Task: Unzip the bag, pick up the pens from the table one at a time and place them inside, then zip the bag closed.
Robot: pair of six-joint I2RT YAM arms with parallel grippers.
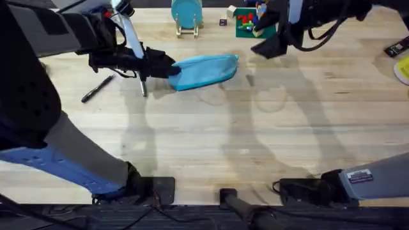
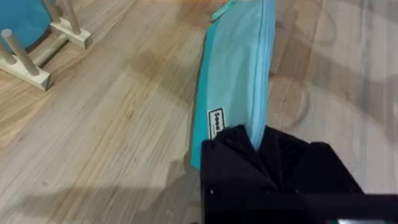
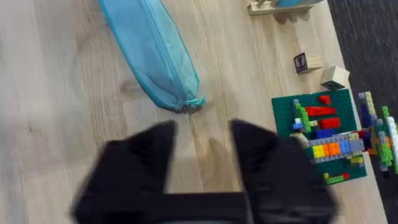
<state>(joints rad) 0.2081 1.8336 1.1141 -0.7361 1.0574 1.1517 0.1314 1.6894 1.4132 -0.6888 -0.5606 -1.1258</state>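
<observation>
Overhead: bag on table, still zipped as far as visible; black pen lies loose to its left, silver pen beside left gripper, so unzipping and packing remain.
Left wrist: fingers pinch bag end.
Right wrist: right gripper spread, empty, just short of zipper tab.
</observation>
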